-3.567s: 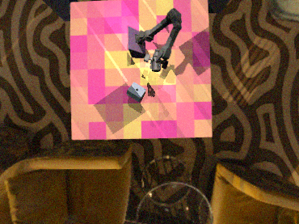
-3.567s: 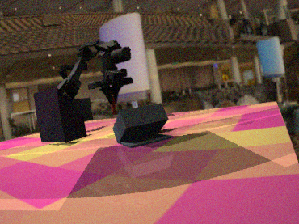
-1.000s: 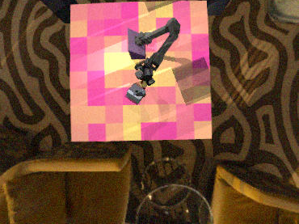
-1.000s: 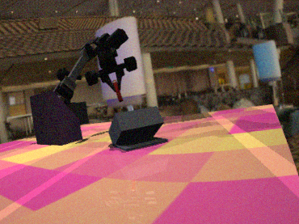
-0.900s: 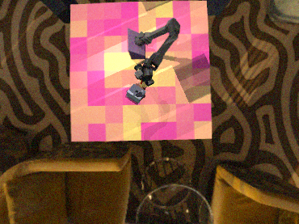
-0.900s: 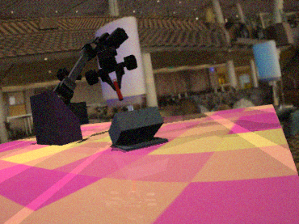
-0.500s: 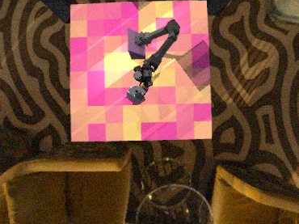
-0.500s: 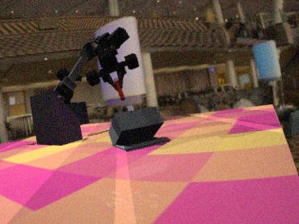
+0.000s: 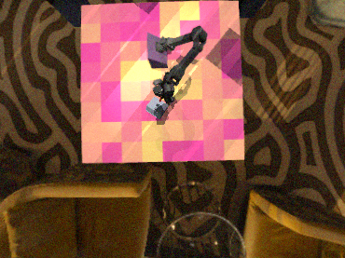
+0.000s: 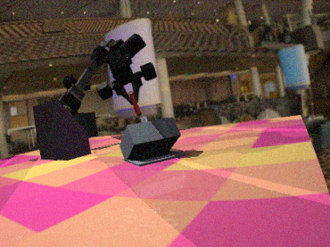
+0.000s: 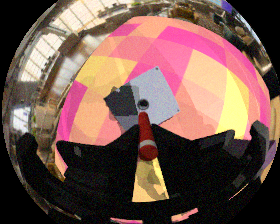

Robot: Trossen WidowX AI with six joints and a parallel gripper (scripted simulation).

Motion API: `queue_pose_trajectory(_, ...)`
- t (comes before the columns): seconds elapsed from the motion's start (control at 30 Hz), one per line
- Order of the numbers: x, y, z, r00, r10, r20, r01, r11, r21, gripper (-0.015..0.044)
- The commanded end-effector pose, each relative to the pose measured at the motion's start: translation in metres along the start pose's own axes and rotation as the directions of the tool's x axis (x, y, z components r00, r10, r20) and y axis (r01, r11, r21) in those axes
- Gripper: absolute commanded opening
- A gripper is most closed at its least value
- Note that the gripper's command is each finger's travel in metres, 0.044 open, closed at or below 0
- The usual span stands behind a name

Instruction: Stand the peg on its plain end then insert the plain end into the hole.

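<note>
The red peg (image 9: 160, 100) (image 10: 136, 104) (image 11: 145, 126) is held tilted above the sloped panel (image 9: 153, 109) (image 10: 142, 135) (image 11: 162, 92). Its white band is near the upper end, close to the wrist camera, and its plain end points down at the panel's face. My gripper (image 10: 132, 97) (image 11: 144, 128) is shut on the peg. In the wrist view the plain end shows just below the dark round hole (image 11: 143, 104), very near its rim. Whether the end touches the face cannot be told. The hole is not clearly visible in the top and exterior views.
A dark purple block (image 9: 157, 56) (image 10: 60, 132) stands by the arm's base, behind the panel. The arm reaches from there over the patchwork table (image 9: 112, 131) (image 10: 80, 219). Shadows fall on the table and across one side of the panel's face.
</note>
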State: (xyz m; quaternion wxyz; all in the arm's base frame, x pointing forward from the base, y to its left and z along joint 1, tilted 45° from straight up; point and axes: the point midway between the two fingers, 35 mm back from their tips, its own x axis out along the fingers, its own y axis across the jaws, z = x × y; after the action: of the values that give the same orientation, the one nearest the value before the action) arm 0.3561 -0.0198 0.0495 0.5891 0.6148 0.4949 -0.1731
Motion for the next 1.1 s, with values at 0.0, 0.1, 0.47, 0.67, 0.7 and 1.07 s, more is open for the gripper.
queue_pose_trajectory(0.0,0.008,-0.003,0.0,1.0,-0.007,0.002,0.007,1.0,0.011,0.0)
queue_pose_trajectory(0.1,0.013,-0.003,0.001,1.0,-0.005,0.005,0.005,1.0,0.015,0.0)
queue_pose_trajectory(0.47,0.025,-0.003,0.003,1.0,-0.002,0.01,0.002,1.0,0.015,0.0)
queue_pose_trajectory(0.67,0.028,-0.002,0.003,1.0,-0.002,0.01,0.002,1.0,0.012,0.0)
queue_pose_trajectory(0.7,0.029,-0.002,0.003,1.0,-0.002,0.01,0.002,1.0,0.011,0.0)
queue_pose_trajectory(1.07,0.043,-0.002,0.003,1.0,-0.001,0.011,0.001,1.0,0.01,0.0)
